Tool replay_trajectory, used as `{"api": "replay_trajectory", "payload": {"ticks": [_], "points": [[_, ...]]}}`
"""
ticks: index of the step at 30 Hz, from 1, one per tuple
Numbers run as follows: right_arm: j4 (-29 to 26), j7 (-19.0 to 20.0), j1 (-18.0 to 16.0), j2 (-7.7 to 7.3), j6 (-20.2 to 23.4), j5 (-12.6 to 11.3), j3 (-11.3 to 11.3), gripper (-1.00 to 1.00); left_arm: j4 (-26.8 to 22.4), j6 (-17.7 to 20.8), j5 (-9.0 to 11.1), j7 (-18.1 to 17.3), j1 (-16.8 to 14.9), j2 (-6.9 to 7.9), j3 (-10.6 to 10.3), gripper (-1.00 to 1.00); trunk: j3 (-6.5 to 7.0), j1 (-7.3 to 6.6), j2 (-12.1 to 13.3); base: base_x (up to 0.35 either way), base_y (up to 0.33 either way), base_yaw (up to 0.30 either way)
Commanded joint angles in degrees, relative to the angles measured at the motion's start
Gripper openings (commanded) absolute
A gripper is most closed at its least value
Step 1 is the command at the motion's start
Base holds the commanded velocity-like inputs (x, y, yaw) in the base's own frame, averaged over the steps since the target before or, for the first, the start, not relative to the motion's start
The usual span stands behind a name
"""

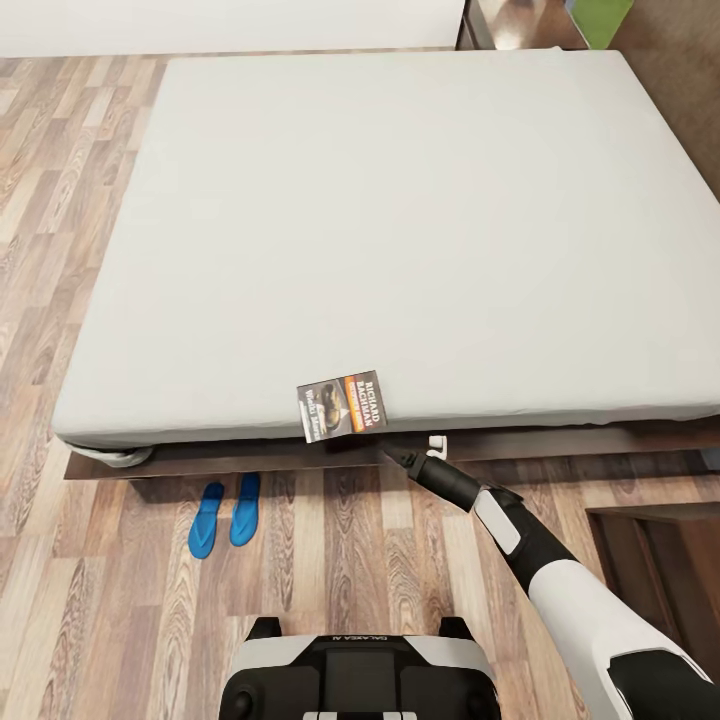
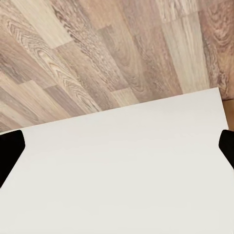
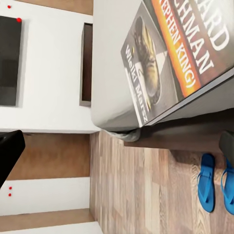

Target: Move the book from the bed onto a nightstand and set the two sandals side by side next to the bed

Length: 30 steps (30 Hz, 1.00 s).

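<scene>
The sandals [image 1: 224,514] are seen at the left on the plank floor [image 1: 60,590], two bright blue flip-flops lying side by side just off the near edge of the bed [image 1: 380,230], toes pointing away from the dark frame. That half of the task is judged to be already met, so the step in hand is taken to be the book.

Further right, the book [image 1: 342,405] lies flat at the near edge of the mattress, slightly overhanging it. It is a thin paperback with a dark cover, an orange band and white lettering; in the right wrist view the same cover [image 3: 180,58] is seen close up, its corner jutting past the mattress edge.

Just right of and below the book, the right gripper [image 1: 400,458] is held low beside the bed frame, near the book but apart from it. Its fingers appear spread, with nothing between them. The left gripper's fingers [image 2: 9,151] are seen wide apart at the frame edges over a white, sharp-edged surface, empty.

The next move is judged to call for raising the right gripper to the overhanging edge and pinching the thin book there, then carrying it to a nightstand.
</scene>
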Motion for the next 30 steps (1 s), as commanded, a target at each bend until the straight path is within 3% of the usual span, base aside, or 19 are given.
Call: {"api": "replay_trajectory", "payload": {"ticks": [1,14,23,30], "points": [[-0.01,0.00,-0.02,-0.06,0.51,-0.61,0.26,1.00,0.05,-0.16,0.55,-0.27,-0.02,0.01,-0.36,1.00,-0.02,0.00,-0.02,0.000,0.028,0.000],[1.93,-0.14,-0.05,0.10,0.52,-1.35,-0.26,1.00,0.05,-0.16,0.55,-0.23,-0.02,0.09,-0.37,1.00,-0.02,0.00,-0.02,-0.011,0.042,0.000],[3.13,-0.13,-0.03,0.48,0.52,-1.45,-4.67,1.00,0.05,-0.16,0.55,-0.23,-0.02,0.10,-0.39,1.00,-0.02,0.00,-0.02,-0.013,0.042,0.000],[3.34,-0.06,-0.03,0.53,0.51,-1.44,-5.70,1.00,0.05,-0.16,0.55,-0.23,-0.02,0.10,-0.40,1.00,-0.02,0.00,-0.02,-0.002,0.024,0.000]]}}
